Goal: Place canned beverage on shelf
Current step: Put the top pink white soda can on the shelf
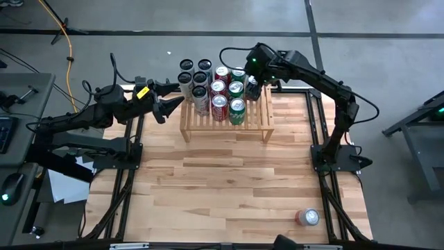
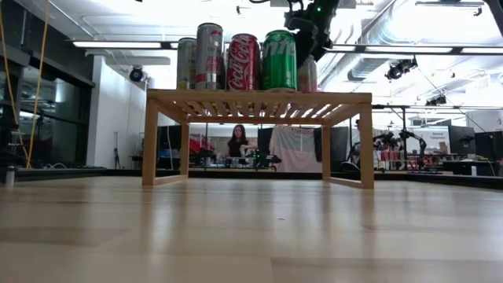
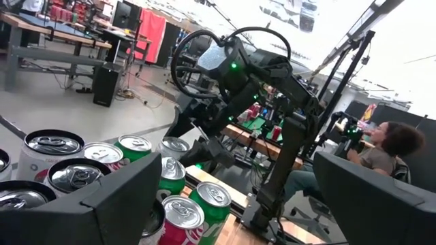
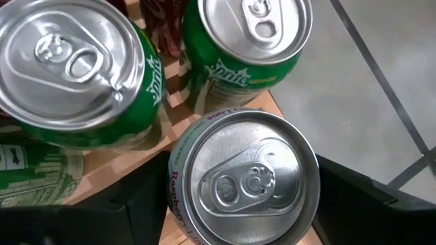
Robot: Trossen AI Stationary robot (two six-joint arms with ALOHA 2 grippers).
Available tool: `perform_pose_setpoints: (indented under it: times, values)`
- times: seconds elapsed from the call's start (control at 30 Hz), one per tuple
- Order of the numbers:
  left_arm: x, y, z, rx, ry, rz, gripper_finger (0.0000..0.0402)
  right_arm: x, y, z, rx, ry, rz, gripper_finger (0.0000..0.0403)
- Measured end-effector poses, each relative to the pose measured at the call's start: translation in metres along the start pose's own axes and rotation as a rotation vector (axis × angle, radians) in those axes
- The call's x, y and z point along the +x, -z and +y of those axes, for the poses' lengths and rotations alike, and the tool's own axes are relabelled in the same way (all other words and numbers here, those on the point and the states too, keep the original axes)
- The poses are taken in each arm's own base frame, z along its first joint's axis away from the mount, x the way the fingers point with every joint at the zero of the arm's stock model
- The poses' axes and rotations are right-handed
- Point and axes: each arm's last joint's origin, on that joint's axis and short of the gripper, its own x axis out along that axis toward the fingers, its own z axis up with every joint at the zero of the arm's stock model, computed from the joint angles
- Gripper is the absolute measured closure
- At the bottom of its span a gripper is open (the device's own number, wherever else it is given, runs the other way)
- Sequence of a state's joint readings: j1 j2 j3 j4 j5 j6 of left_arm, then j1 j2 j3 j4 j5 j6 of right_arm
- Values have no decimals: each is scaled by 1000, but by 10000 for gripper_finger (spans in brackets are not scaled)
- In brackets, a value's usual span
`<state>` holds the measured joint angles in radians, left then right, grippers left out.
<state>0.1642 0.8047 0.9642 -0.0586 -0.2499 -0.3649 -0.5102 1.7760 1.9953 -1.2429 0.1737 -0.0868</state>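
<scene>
The light-wood shelf (image 1: 225, 128) stands at the table's far middle, with several cans upright on its slatted top (image 2: 259, 98): silver, red and green ones. My right gripper (image 1: 253, 83) is over the shelf's far right corner, shut on a white-and-pink can (image 4: 242, 180), which also shows behind the green can in the low view (image 2: 308, 75). My left gripper (image 1: 168, 104) hovers open and empty just off the shelf's left end; its fingers show spread wide in the left wrist view (image 3: 238, 204). My right gripper pinches the white-and-pink can's side wall (image 4: 178, 197), just below the top rim, between its two fingers. The fingers (image 4: 354, 204) come from above, pointing down. The can is upright beside two green cans. Whether its base rests on the slats, I cannot tell.
One more can (image 1: 307, 217) stands on the table near the front right corner. Two green cans (image 4: 75, 75) stand close against the held can. The shelf's near slats (image 1: 229, 132) are bare. A person sits in the room beyond the table (image 3: 381, 146).
</scene>
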Motion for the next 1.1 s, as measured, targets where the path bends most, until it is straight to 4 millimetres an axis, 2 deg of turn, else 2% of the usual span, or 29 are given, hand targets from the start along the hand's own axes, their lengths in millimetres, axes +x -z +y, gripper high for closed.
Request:
perform_pose_setpoints:
  times: [1.1]
  values:
    - [0, 4, 0, 27, 41, 52, 28, 3, 0, 4, -8, -52, 15, 119]
